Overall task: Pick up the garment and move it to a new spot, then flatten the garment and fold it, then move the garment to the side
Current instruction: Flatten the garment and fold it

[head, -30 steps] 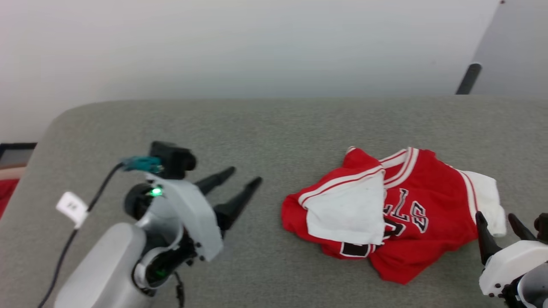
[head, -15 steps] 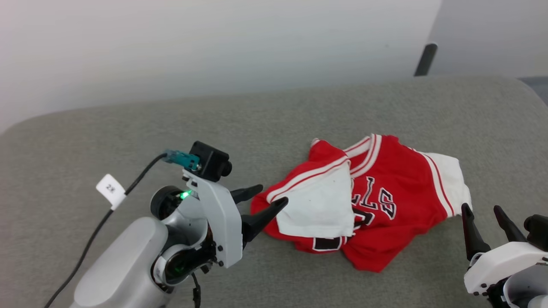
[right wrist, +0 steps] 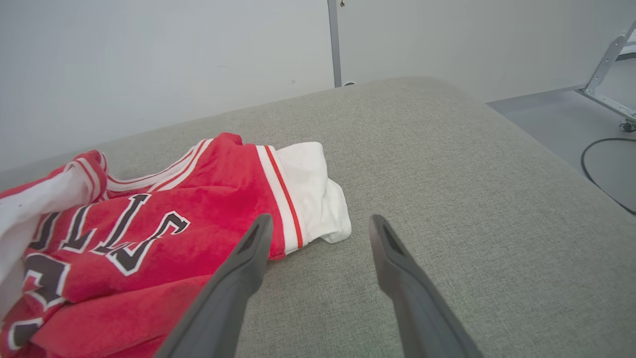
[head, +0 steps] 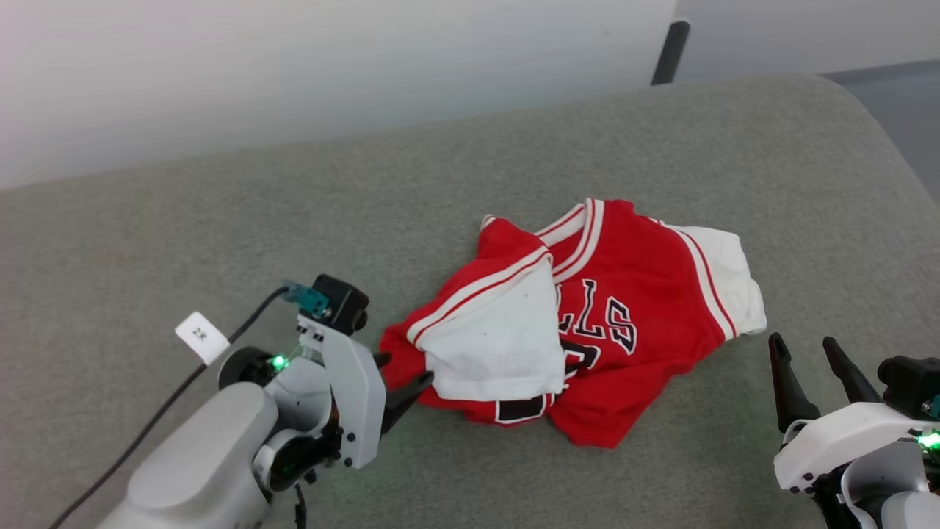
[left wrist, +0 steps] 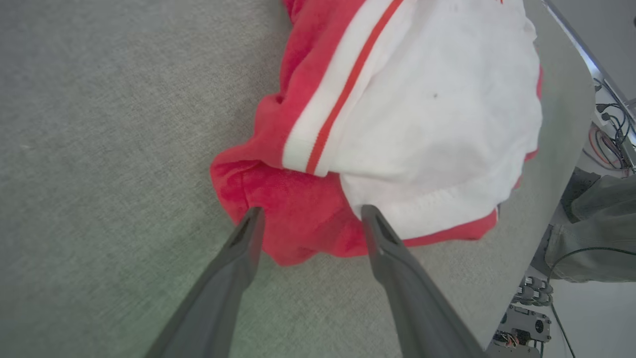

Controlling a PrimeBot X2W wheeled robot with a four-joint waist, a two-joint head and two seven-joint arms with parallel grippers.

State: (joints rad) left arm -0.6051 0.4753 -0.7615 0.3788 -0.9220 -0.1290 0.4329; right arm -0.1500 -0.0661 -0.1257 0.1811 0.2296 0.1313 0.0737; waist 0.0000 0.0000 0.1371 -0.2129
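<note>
Evidently the left gripper [head: 406, 369] straddles a corner of the garment [head: 631, 308] with parted jaws; the right gripper [head: 800, 340], jaws apart too, hovers beside.

I count one jersey [head: 624, 294] on one grey table [head: 220, 220]. Two white panels [head: 499, 345] show on the jersey. I have two grippers in view, the left gripper [left wrist: 312, 211] and the right gripper [right wrist: 320, 219], with two dark fingers [right wrist: 228, 293] apiece, so four fingers in all. There is one white tag [head: 201, 336], on one black cable [head: 147, 426] running off my left arm. A second cable [right wrist: 596, 169] lies on the floor in my right wrist view. One dark post [head: 664, 51] stands behind the table and one metal frame [right wrist: 608, 64] stands off to the side. Two green lamps [head: 279, 361] glow, one per arm.
</note>
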